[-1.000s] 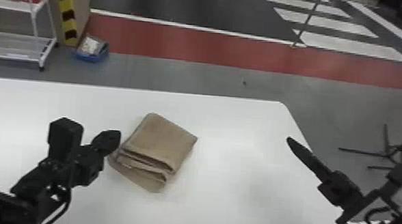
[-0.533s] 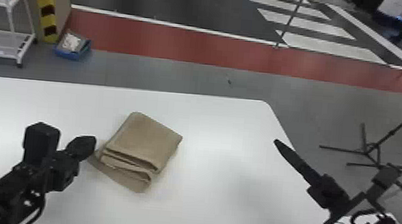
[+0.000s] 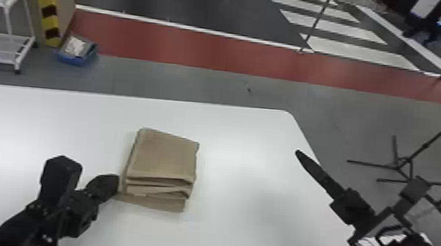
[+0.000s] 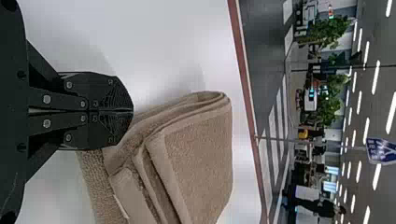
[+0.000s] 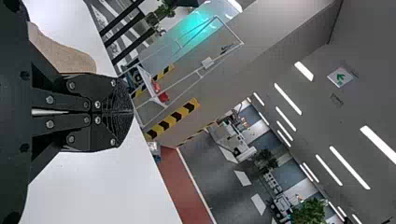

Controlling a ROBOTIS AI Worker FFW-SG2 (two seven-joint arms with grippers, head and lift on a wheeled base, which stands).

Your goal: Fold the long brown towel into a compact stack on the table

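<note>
Left gripper (image 3: 109, 184) closed, tips together, right by towel (image 4: 201, 154) (can't tell if touching). Towel's folded, several layers, pale hems along the edges, bottom layer sticking out past the rest. It's on the white table (image 4: 135, 37). Beyond: red floor strip (image 4: 244, 84), plants (image 4: 327, 32), ceiling lights (image 4: 376, 77), blue sign (image 4: 382, 150).

- Head: you look forward and down from above the table (image 3: 247, 153).
- Left wrist: you face far, close beside the towel (image 4: 201, 154).
- Right wrist: you face far left, farther off.
- All share towel and table.
</note>
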